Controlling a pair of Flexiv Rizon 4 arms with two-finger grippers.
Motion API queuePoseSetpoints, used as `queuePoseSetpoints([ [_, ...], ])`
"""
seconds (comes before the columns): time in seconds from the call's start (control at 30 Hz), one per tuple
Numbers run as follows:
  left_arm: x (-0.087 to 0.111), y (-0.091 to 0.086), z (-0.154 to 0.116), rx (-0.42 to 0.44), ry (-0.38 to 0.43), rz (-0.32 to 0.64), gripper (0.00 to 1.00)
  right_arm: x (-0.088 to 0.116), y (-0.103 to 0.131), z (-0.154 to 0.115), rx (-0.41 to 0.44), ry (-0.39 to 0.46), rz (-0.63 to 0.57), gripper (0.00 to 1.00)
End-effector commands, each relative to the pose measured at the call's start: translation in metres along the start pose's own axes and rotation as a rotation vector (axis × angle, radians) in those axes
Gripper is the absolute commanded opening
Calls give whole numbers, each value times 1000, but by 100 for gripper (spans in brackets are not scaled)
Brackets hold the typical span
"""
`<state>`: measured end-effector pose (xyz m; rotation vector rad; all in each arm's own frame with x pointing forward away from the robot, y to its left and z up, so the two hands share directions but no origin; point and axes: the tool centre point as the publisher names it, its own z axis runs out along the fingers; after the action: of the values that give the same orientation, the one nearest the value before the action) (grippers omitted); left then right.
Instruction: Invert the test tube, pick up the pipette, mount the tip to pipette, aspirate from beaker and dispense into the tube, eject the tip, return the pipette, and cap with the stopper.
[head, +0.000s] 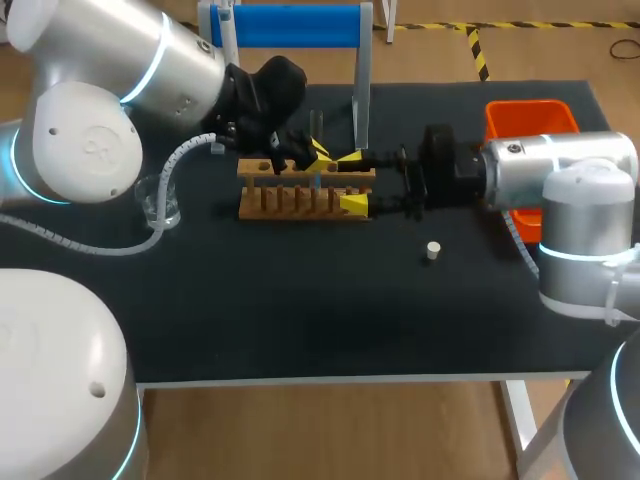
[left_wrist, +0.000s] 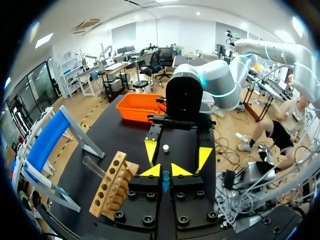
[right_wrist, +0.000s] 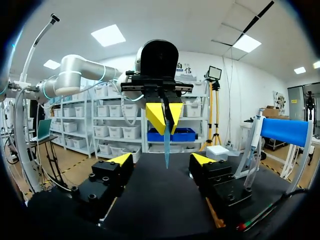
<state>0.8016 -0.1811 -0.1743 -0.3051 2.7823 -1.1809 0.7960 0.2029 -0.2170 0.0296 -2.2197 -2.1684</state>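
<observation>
Black table (head: 300, 320), rack (head: 300, 195) centre: left gripper (left_wrist: 165, 171) pinching blue tip (right_wrist: 166, 142), right gripper (right_wrist: 161, 160) hovering spread at rack's right end. Probably a handover; next needing right's firm grip before left lets go.

We log: bright, even light from ceiling panels (right_wrist: 108, 35); faint shadows on the black table (head: 300, 320); sheen on our left arm (head: 150, 60).

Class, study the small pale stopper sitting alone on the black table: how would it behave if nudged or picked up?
The stopper is small beside the wooden rack, so it is probably light and would skid at a nudge. It looks round, so once tipped over it may roll across the table.
</observation>
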Motion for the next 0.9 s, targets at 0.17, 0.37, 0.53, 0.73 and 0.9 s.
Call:
queuePoseSetpoints([
  [0.17, 0, -1, -1, -6, 1, -1, 0, -10, 1, 12, -7, 14, -1, 55],
  [0.37, 0, -1, -1, -6, 1, -1, 0, -13, 3, 18, -7, 23, -5, 69],
  [0.53, 0, -1, -1, -6, 1, -1, 0, -16, 4, 22, -7, 27, -6, 71],
  [0.73, 0, -1, -1, -6, 1, -1, 0, -18, 5, 27, -11, 35, -4, 65],
  [0.9, 0, -1, -1, -6, 1, -1, 0, -18, 6, 32, -16, 47, -3, 56],
])
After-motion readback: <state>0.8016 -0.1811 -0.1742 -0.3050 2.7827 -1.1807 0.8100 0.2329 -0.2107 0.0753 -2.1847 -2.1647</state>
